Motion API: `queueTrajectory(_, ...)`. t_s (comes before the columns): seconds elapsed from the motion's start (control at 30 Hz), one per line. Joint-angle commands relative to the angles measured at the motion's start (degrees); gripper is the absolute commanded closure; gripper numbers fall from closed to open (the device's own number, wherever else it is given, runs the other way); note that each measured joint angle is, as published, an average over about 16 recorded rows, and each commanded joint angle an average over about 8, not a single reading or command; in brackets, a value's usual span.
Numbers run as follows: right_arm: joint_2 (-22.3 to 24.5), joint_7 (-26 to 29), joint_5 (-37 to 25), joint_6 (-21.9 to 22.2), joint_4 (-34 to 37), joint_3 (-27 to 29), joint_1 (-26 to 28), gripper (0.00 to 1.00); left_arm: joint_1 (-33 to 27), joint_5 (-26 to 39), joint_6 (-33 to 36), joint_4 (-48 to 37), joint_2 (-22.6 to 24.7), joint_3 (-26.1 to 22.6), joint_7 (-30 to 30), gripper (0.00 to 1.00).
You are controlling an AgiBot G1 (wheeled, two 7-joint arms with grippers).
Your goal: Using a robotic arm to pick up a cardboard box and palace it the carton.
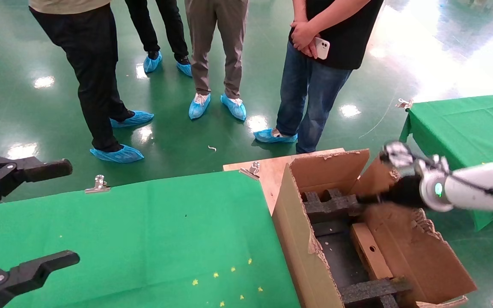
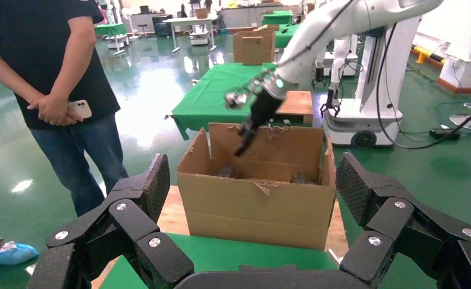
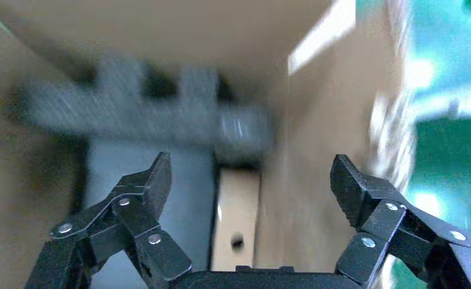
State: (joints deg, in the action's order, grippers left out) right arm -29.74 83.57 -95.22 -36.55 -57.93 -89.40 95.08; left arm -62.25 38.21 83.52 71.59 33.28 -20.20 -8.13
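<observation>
Green cloth is covering the table (image 1: 144,231) in front of me, pinned by metal clips (image 1: 98,184), and beyond it four onlookers (image 1: 315,64) in blue shoe covers are standing on the glossy green floor (image 1: 37,51). Starting at the left, I am seeing my left gripper (image 1: 64,209) hanging parked at the table's near left edge, its black fingers (image 2: 139,198) spread wide with nothing between them. Moving right, the carton (image 1: 298,239) is sitting just off the table's right end on a wooden board (image 1: 268,171), its ragged flaps standing open and black foam inserts (image 1: 328,205) lying across its far and near ends. The cardboard box (image 1: 368,250) is lying flat inside the carton, on the dark bottom between the foam pieces and against the right-hand wall, its round hole facing up. Farther right, the robotic arm (image 1: 477,186) is reaching in from the right edge over the carton's far right corner. Its right gripper (image 3: 251,180) is moving fast above the small box, jaws spread apart and holding nothing, clear of the box. Behind it, another green-draped table (image 1: 469,128) is standing well apart.
</observation>
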Motion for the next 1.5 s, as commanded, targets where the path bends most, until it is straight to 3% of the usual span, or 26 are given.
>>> queueTrajectory(0.03, 0.43, -0.40, 0.05, 0.20, -1.21, 0.85, 1.74, 0.00, 0.00, 0.00, 0.00, 0.00, 0.00, 0.00, 0.00, 0.00)
queueTrajectory(0.27, 2.77, -5.95, 6.91, -1.31, -7.74, 5.25, 7.07, 0.00, 0.00, 0.00, 0.00, 0.00, 0.00, 0.00, 0.00, 0.00)
queueTrajectory(0.63, 5.31, -17.04, 25.28, -12.23, -11.13, 12.42, 11.98, 0.00, 0.01, -0.02, -0.01, -0.01, -0.01, 0.00, 0.01, 0.00)
queueTrajectory(1.1, 5.07, -17.65, 25.94, -12.88, -11.00, 13.39, 11.03, 0.00, 0.01, -0.03, -0.01, -0.02, -0.01, -0.01, 0.01, 0.00)
queueTrajectory(1.5, 3.20, -27.71, 30.94, -19.51, -11.86, 24.32, 2.97, 0.00, 0.01, -0.03, -0.01, -0.02, -0.02, -0.01, 0.01, 0.00)
